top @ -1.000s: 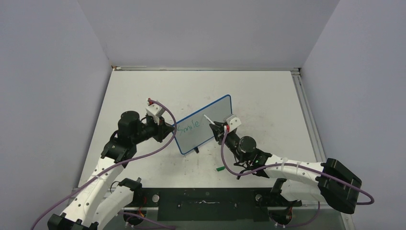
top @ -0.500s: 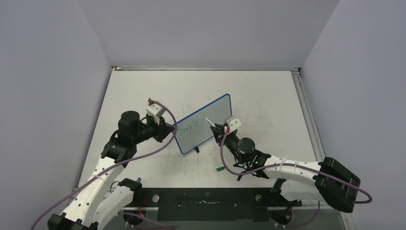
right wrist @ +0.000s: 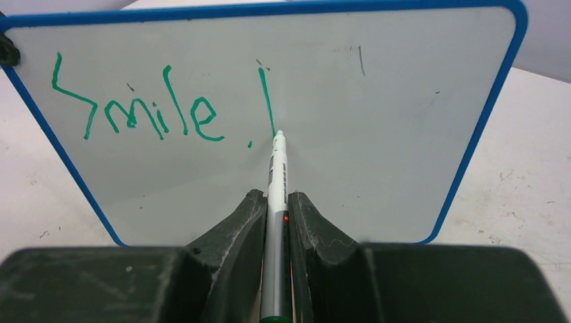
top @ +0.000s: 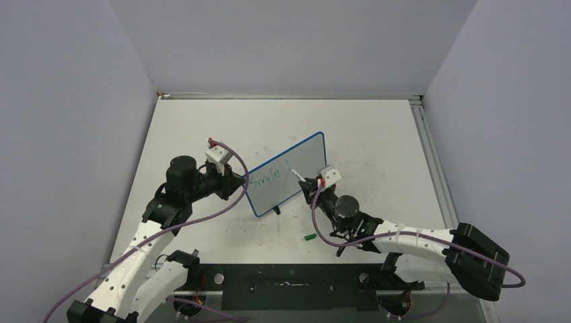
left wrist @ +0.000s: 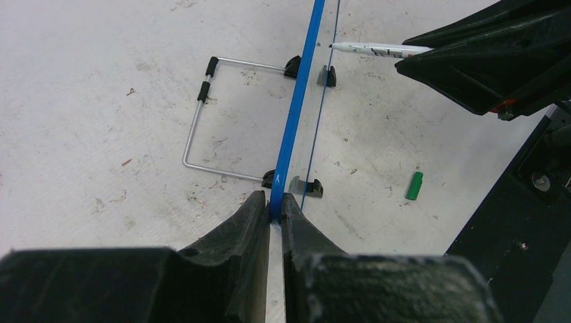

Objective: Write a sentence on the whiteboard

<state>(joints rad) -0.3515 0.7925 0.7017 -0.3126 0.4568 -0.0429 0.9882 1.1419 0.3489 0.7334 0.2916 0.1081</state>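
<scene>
2 grips: left pincer (left wrist: 275,202) on the whiteboard (right wrist: 377,121), right pincer (right wrist: 276,198) on marker (right wrist: 277,168) (rear hidden).

Left claw (left wrist: 273,202) and right claw (right wrist: 276,199) both clamped tight, facing each other.

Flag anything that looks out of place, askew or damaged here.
A small green marker cap lies loose on the table on the writing side of the whiteboard, off the marker in the right gripper. The table is scuffed and littered with specks. Nothing looks damaged.
</scene>
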